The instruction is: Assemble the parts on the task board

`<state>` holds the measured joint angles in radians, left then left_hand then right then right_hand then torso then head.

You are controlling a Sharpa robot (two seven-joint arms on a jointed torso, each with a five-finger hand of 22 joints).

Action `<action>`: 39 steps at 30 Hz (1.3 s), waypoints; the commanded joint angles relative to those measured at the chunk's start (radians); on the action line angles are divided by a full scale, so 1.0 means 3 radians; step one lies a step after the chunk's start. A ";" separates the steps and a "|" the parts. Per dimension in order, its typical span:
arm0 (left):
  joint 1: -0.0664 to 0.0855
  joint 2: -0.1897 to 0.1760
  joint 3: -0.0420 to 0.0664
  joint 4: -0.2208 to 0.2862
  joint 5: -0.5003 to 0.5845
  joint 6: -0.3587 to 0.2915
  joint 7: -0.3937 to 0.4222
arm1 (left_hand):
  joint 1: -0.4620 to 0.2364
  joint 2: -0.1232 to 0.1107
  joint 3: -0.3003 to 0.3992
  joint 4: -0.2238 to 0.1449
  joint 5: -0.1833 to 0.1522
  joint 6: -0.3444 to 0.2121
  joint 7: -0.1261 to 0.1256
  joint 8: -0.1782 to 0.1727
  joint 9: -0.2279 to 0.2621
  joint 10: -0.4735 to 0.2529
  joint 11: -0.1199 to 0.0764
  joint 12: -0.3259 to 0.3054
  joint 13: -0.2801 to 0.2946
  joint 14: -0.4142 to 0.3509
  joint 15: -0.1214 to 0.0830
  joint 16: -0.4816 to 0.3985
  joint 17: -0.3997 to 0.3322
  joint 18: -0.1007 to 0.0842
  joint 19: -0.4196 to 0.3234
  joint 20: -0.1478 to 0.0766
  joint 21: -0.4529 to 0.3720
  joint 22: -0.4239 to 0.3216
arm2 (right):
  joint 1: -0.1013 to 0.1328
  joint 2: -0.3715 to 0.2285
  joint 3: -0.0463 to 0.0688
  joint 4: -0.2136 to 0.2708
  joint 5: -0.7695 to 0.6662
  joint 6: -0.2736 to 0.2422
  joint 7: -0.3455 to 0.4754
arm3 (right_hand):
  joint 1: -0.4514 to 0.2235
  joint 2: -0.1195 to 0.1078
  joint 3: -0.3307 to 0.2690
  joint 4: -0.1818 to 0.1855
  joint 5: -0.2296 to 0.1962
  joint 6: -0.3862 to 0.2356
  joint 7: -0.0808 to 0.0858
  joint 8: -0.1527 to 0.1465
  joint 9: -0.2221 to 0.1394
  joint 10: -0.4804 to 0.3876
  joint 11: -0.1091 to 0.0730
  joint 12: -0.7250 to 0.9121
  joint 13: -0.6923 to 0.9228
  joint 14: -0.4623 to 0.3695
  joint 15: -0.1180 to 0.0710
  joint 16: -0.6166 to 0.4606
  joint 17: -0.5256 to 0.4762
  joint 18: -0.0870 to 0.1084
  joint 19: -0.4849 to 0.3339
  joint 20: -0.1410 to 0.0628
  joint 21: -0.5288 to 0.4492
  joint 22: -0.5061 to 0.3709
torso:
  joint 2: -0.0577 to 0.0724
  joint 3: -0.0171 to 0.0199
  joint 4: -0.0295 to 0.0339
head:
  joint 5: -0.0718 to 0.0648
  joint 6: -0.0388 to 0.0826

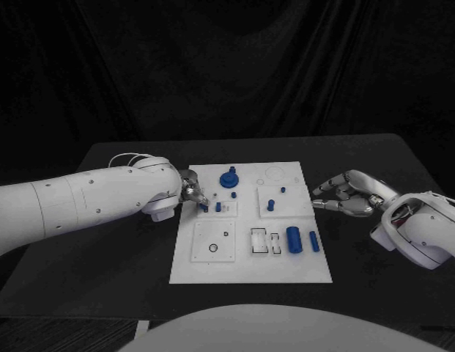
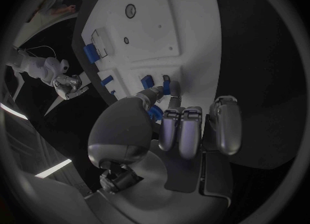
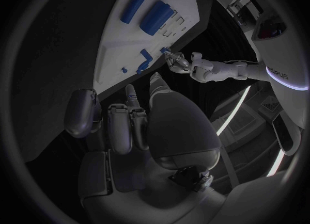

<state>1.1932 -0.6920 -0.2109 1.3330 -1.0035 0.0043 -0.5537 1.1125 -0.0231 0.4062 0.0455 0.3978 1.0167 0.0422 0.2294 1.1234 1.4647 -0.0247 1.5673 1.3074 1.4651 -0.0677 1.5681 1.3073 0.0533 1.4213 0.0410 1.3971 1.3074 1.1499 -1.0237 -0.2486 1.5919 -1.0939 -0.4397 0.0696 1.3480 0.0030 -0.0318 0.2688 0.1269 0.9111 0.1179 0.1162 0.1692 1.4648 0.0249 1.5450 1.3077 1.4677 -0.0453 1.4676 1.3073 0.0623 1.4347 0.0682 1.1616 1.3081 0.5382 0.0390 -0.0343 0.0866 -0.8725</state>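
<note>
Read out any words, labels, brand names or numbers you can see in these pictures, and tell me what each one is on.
No text can be read with confidence.
Robot's white body, right wrist view: dark lettering beside the glowing strip, too small and blurred to read.
Task board: only outlines, holes and blue parts, no labels or numbers legible.
Left hand and right hand: no markings visible.

Two smooth white arms with small dark screws and thin pale cables at the wrists, each ending in a silver hand: left hand (image 1: 193,188), right hand (image 1: 346,195), rounded metallic fingers.
</note>
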 commanded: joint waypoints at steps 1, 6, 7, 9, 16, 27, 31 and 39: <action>-0.0038 0.0003 -0.0016 0.0005 0.0002 0.0040 0.0033 | -0.0013 0.0012 0.0018 -0.0001 0.0010 -0.0001 -0.0028 0.0004 0.0005 0.0354 -0.0019 0.0012 0.0878 0.0352 -0.0015 0.0009 0.0878 0.0000 -0.0005 0.0003 -0.0014 0.0552 | -0.0014 0.0004 0.0002 -0.0004 -0.0016 0.0029 -0.0007 | -0.0005 0.0032 -0.0016 0.0006 0.0005 0.0019 0.0002 -0.0016 -0.0004 0.0269 0.0021 -0.0010 0.0792 0.0239 0.0026 -0.0018 0.0525 0.0067 -0.0021 0.0006 -0.0013 0.0508 | 0.0000 0.0000 0.0000 | 0.0002 0.0000; -0.0043 -0.0011 -0.0016 0.0021 0.0002 0.0038 0.0039 | -0.0013 0.0012 0.0021 -0.0003 0.0010 -0.0002 -0.0029 0.0003 0.0005 0.0354 -0.0019 0.0012 0.0878 0.0352 -0.0016 0.0009 0.0878 0.0001 -0.0005 0.0003 -0.0015 0.0552 | -0.0020 0.0006 0.0002 -0.0005 -0.0016 0.0035 -0.0008 | -0.0005 0.0033 -0.0017 0.0006 0.0005 0.0022 0.0002 -0.0015 -0.0004 0.0269 0.0021 -0.0011 0.0792 0.0239 0.0026 -0.0019 0.0524 0.0067 -0.0021 0.0006 -0.0014 0.0508 | 0.0000 0.0000 -0.0001 | -0.0003 0.0000; -0.0044 -0.0016 -0.0016 0.0027 0.0002 0.0039 0.0038 | -0.0013 0.0012 0.0021 -0.0003 0.0010 -0.0002 -0.0029 0.0003 0.0005 0.0354 -0.0019 0.0012 0.0878 0.0352 -0.0016 0.0009 0.0878 0.0001 -0.0005 0.0003 -0.0015 0.0552 | -0.0021 0.0005 0.0002 -0.0006 -0.0016 0.0036 -0.0009 | -0.0005 0.0033 -0.0017 0.0006 0.0005 0.0022 0.0002 -0.0015 -0.0004 0.0269 0.0021 -0.0011 0.0792 0.0239 0.0026 -0.0019 0.0524 0.0067 -0.0021 0.0006 -0.0014 0.0508 | 0.0000 0.0000 -0.0001 | -0.0002 0.0000; -0.0046 -0.0026 -0.0016 0.0039 0.0002 0.0040 0.0035 | -0.0012 0.0011 0.0024 -0.0006 0.0009 -0.0002 -0.0029 0.0003 0.0006 0.0354 -0.0020 0.0012 0.0878 0.0352 -0.0016 0.0009 0.0878 0.0001 -0.0006 0.0003 -0.0015 0.0552 | -0.0022 0.0004 0.0002 -0.0007 -0.0016 0.0038 -0.0010 | -0.0005 0.0033 -0.0017 0.0006 0.0005 0.0022 0.0002 -0.0015 -0.0004 0.0269 0.0021 -0.0011 0.0792 0.0239 0.0026 -0.0019 0.0524 0.0067 -0.0021 0.0006 -0.0014 0.0508 | 0.0000 0.0001 -0.0001 | 0.0001 0.0000; -0.0049 -0.0054 -0.0016 0.0068 0.0002 0.0042 0.0025 | -0.0012 0.0011 0.0024 -0.0006 0.0009 -0.0002 -0.0029 0.0003 0.0006 0.0354 -0.0020 0.0012 0.0878 0.0352 -0.0016 0.0009 0.0878 0.0001 -0.0006 0.0003 -0.0015 0.0552 | -0.0028 -0.0001 0.0002 -0.0009 -0.0016 0.0045 -0.0014 | -0.0005 0.0033 -0.0017 0.0006 0.0005 0.0022 0.0002 -0.0015 -0.0004 0.0269 0.0021 -0.0011 0.0792 0.0239 0.0026 -0.0019 0.0524 0.0067 -0.0021 0.0006 -0.0014 0.0508 | 0.0000 0.0000 0.0000 | 0.0003 0.0000; -0.0052 -0.0063 -0.0016 0.0090 0.0002 0.0040 0.0025 | -0.0011 0.0009 0.0032 -0.0012 0.0009 -0.0002 -0.0030 0.0003 0.0007 0.0354 -0.0021 0.0012 0.0878 0.0352 -0.0016 0.0009 0.0878 0.0002 -0.0009 0.0002 -0.0021 0.0550 | -0.0036 0.0003 0.0002 -0.0012 -0.0016 0.0048 -0.0019 | -0.0004 0.0036 -0.0019 0.0006 0.0005 0.0030 0.0001 -0.0012 -0.0003 0.0267 0.0022 -0.0012 0.0790 0.0238 0.0026 -0.0022 0.0521 0.0068 -0.0023 0.0006 -0.0021 0.0506 | 0.0002 0.0000 -0.0001 | 0.0004 0.0000; -0.0054 -0.0066 -0.0016 0.0093 0.0002 0.0038 0.0027 | -0.0011 0.0008 0.0037 -0.0016 0.0008 -0.0003 -0.0030 0.0003 0.0008 0.0354 -0.0021 0.0012 0.0878 0.0352 -0.0016 0.0009 0.0878 0.0002 -0.0008 0.0002 -0.0019 0.0552 | -0.0038 0.0001 0.0002 -0.0011 -0.0016 0.0050 -0.0024 | -0.0004 0.0036 -0.0019 0.0006 0.0005 0.0030 0.0001 -0.0012 -0.0003 0.0267 0.0022 -0.0012 0.0790 0.0238 0.0026 -0.0022 0.0521 0.0068 -0.0023 0.0006 -0.0021 0.0506 | 0.0002 0.0000 -0.0002 | 0.0000 0.0000; -0.0055 -0.0081 -0.0016 0.0111 0.0002 0.0029 0.0033 | -0.0014 0.0007 0.0041 -0.0017 0.0006 0.0000 -0.0029 0.0004 0.0009 0.0354 -0.0021 0.0012 0.0878 0.0352 -0.0017 0.0009 0.0878 0.0001 -0.0005 0.0002 -0.0017 0.0553 | -0.0040 0.0000 0.0002 -0.0015 -0.0016 0.0054 -0.0031 | -0.0003 0.0037 -0.0019 0.0005 0.0006 0.0033 0.0001 -0.0011 -0.0003 0.0267 0.0023 -0.0013 0.0790 0.0237 0.0027 -0.0023 0.0520 0.0069 -0.0023 0.0007 -0.0022 0.0506 | 0.0002 0.0001 0.0000 | 0.0002 0.0000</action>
<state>1.1846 -0.7154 -0.2113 1.3638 -1.0039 -0.0011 -0.5437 1.1088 -0.0267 0.4091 0.0427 0.3956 1.0165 0.0376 0.2284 1.1252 1.4647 -0.0247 1.5672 1.3074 1.4650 -0.0677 1.5682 1.3073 0.0533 1.4212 0.0411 1.3971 1.3074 1.1404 -1.0230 -0.2486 1.5876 -1.0939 -0.4301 0.0685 1.3490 0.0040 -0.0318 0.2688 0.1269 0.9110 0.1179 0.1161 0.1694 1.4648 0.0249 1.5450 1.3074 1.4676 -0.0453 1.4677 1.3073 0.0623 1.4347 0.0682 1.1616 1.3076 0.5387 0.0390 -0.0348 0.0870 -0.8725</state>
